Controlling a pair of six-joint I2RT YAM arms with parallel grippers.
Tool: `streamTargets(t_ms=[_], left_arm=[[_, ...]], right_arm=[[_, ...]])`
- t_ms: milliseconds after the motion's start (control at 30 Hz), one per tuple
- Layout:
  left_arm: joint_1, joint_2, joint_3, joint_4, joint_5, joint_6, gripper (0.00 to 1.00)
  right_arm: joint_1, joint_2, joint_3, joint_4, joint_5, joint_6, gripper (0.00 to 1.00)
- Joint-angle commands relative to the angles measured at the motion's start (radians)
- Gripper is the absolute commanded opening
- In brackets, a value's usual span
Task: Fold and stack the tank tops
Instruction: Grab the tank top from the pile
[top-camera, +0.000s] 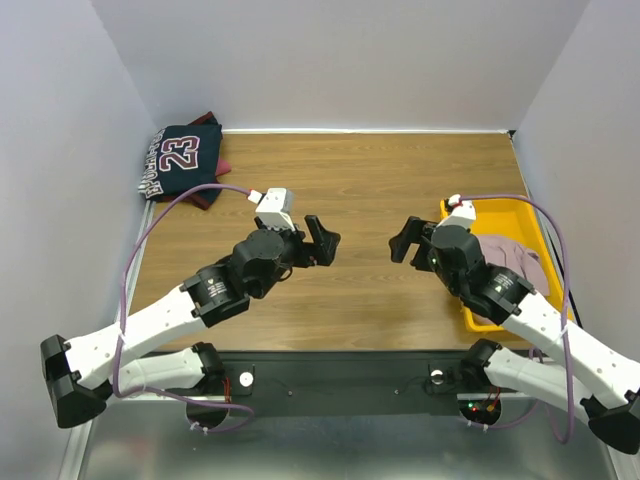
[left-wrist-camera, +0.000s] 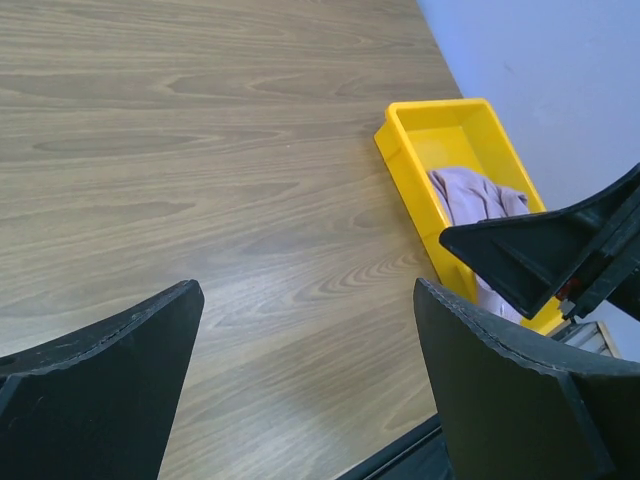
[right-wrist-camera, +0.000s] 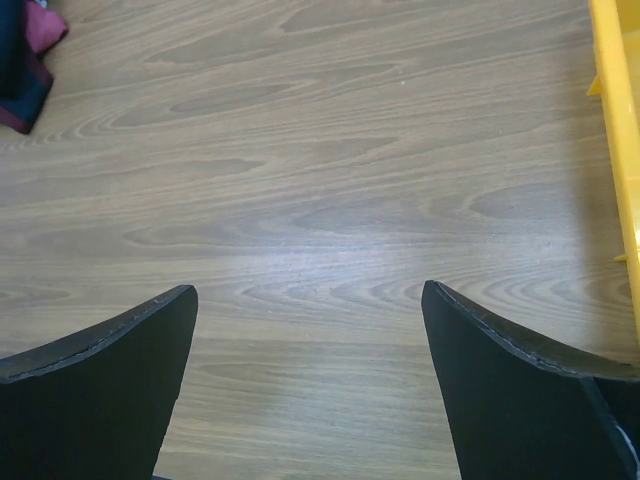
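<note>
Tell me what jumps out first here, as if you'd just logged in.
The yellow tray at the right edge, with the pink top heaped inside. Next, the navy top lying on the maroon top in the far left corner. The left gripper and right gripper hang open, facing each other at centre.

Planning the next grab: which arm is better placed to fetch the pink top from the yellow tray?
Right. The pink top lies in the yellow tray beside the right arm; the open right hand is nearer it than the left hand.
</note>
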Motion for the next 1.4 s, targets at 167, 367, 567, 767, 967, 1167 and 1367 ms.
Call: streamTargets(t_ms=[167,367,567,767,967,1167,1367], left_arm=[[-0.001,0.011,-0.013,0.062,0.016,0.001,0.99],[-0.001,0.074,-0.013,0.091,0.056,0.000,0.99],[-0.001,0.125,-0.024,0.117,0.113,-0.025,0.98],[0.004,0.142,-0.038,0.140,0.162,-0.037,0.98],[0.007,0.143,-0.042,0.149,0.197,-0.019,0.98],[0.015,0.155,-0.032,0.134,0.237,-0.002,0.98],[0.032,0.169,-0.024,0.117,0.256,0.020,0.98]], right_arm=[[-0.002,0.042,0.054,-0.063,0.041,0.004,1.00],[-0.169,0.194,0.240,-0.204,0.154,-0.048,1.00],[-0.671,0.323,0.243,-0.186,-0.082,-0.113,1.00],[-0.888,0.476,0.173,-0.151,-0.140,-0.010,0.99],[-0.941,0.508,0.099,-0.092,0.005,0.096,0.98],[-0.996,0.564,0.075,-0.066,0.065,0.128,0.98],[-1.054,0.597,0.013,0.000,0.068,0.113,0.95]])
